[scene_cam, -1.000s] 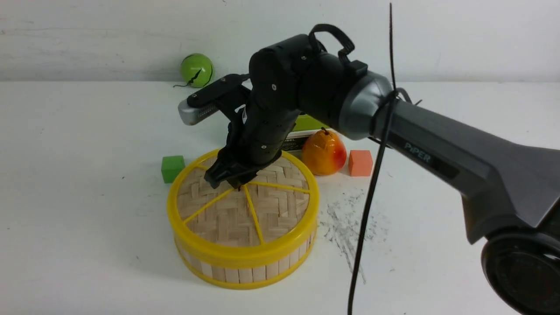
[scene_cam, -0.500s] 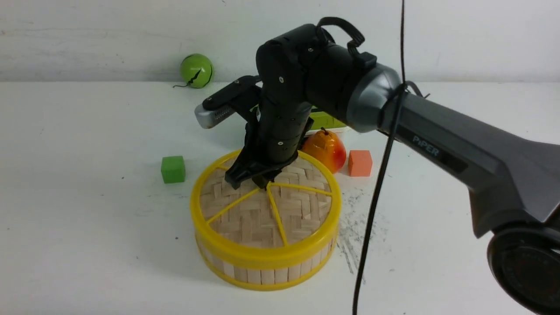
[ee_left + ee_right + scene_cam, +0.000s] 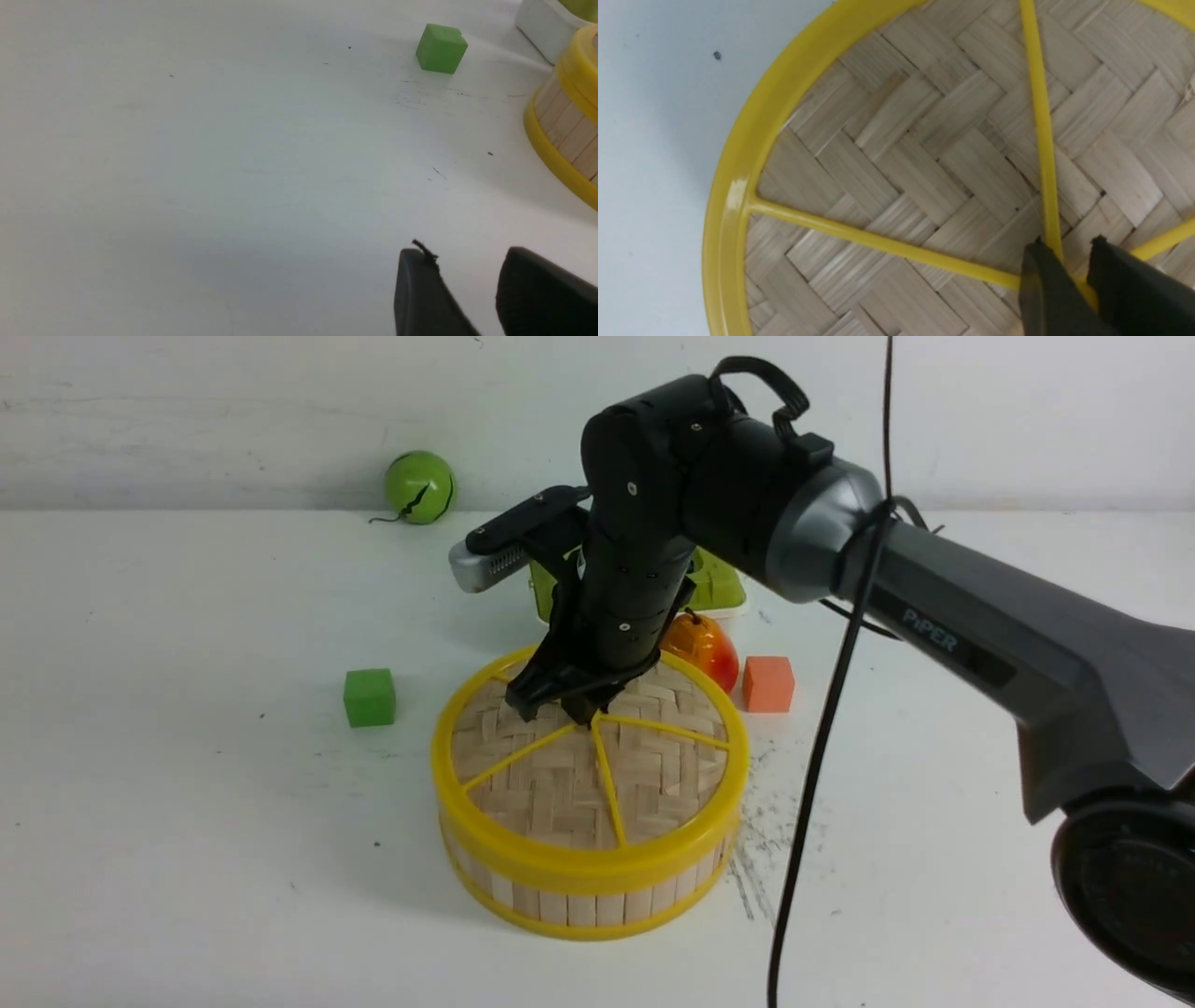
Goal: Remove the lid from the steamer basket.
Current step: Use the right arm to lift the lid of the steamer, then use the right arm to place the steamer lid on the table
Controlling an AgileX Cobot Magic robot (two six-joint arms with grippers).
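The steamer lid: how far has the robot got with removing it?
Done: the right end effector has reached the lid's centre.
In hand: its tips close around the meeting point of the yellow spokes.
Left: lifting the lid, since it covers the steamer basket.

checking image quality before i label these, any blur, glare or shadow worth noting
Right wrist view: jaws blurred at close range, a glare streak on the lid's yellow rim; front view: soft shadow on the table beside the steamer basket, woven strips crisp; left wrist view: pale sheen across the table.
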